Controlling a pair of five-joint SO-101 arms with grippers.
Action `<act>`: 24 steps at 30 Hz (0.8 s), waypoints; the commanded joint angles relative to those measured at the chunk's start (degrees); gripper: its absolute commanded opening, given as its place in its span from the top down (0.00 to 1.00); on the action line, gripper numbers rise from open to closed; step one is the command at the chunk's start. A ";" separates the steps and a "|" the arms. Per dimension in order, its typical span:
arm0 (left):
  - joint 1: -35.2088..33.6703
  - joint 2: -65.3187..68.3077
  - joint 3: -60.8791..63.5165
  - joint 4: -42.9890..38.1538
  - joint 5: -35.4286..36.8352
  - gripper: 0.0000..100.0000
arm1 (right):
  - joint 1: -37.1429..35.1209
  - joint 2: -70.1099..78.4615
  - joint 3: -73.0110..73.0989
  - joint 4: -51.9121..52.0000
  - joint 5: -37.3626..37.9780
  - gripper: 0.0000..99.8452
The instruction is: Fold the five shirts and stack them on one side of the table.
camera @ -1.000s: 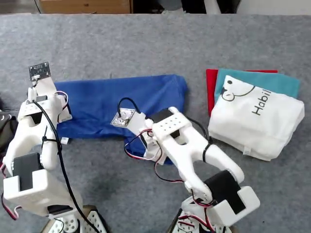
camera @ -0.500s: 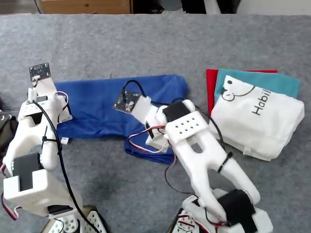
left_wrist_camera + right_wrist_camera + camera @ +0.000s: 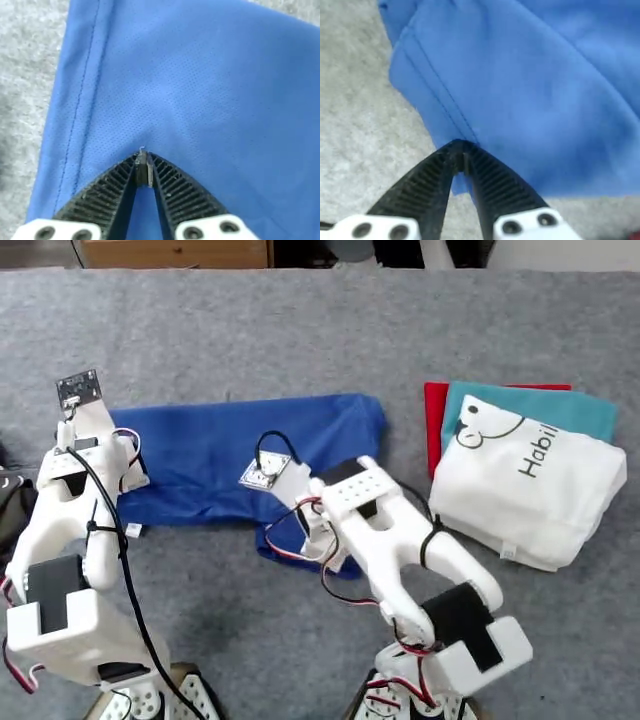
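Note:
A blue shirt point(image 3: 220, 450) lies spread across the left middle of the grey table, with a small flap hanging toward the near side. My left gripper point(image 3: 143, 162) is shut on a pinch of this blue shirt point(image 3: 200, 90) near its hemmed edge; in the high view the left gripper point(image 3: 130, 478) sits at the shirt's left end. My right gripper point(image 3: 461, 155) is shut on the stitched edge of the blue shirt point(image 3: 545, 85); from above, the right gripper point(image 3: 300, 528) is at the near flap.
At the right, a folded white shirt point(image 3: 530, 490) lies on a teal shirt point(image 3: 560, 405) and a red shirt point(image 3: 434, 420). The grey table cover point(image 3: 300, 330) stretches bare behind the blue shirt. Both arm bases stand at the near edge.
The right arm swung away and to the right, then came back toward the near side, still holding the shirt's near flap. The left arm stayed still.

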 commanded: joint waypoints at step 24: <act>-0.31 -0.53 0.66 -0.88 0.44 0.97 | -10.29 -12.35 11.21 -9.67 11.96 0.78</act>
